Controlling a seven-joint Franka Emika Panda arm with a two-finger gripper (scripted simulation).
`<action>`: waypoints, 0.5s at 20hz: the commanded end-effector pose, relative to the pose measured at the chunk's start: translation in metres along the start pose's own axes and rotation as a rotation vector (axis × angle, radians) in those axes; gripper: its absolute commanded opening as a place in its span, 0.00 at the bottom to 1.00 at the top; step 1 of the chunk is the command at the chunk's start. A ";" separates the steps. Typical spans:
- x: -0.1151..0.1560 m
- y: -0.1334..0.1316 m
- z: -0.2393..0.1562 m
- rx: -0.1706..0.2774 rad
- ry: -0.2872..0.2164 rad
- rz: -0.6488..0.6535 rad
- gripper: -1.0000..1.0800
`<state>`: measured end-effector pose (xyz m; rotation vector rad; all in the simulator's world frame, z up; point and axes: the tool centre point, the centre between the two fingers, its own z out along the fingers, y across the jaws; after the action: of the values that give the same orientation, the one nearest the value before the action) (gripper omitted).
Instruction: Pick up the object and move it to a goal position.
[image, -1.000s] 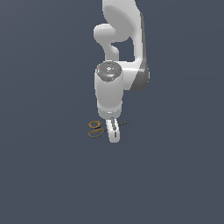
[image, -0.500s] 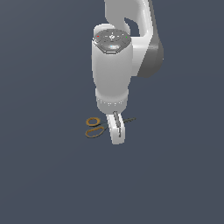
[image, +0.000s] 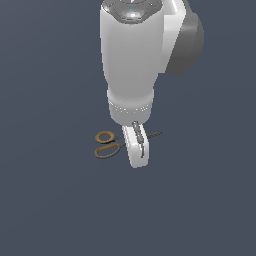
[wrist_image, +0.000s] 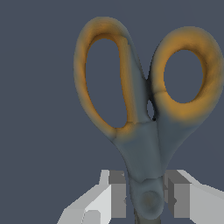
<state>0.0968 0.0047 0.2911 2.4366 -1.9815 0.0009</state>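
The scissors (wrist_image: 144, 131) are held in the gripper above the dark grey floor (image: 45, 200), which shows no edge or corner in either view, so they can only be placed as near the middle of the visible surface. Their two orange-yellow loop handles point toward the exterior view's left, and the thin dark blades run out behind the arm toward the exterior view's right. In the wrist view the gripper (wrist_image: 146, 199) straddles the pivot of the scissors: one grey pad sits against each flank of the joint, so the jaws appear closed on the scissors and holding them. The white Panda arm (image: 132, 65) stands nearly vertical over the spot. Judging from this, the grasp is made and the lift is under way, while the rest of the carry to the goal remains. No goal marker shows in either view.
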 end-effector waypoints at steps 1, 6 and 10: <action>0.000 -0.004 -0.008 0.000 0.000 0.000 0.00; 0.000 -0.009 -0.016 0.000 -0.001 0.000 0.00; 0.000 -0.011 -0.018 0.000 -0.001 0.000 0.00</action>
<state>0.1067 0.0064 0.3074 2.4374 -1.9813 -0.0007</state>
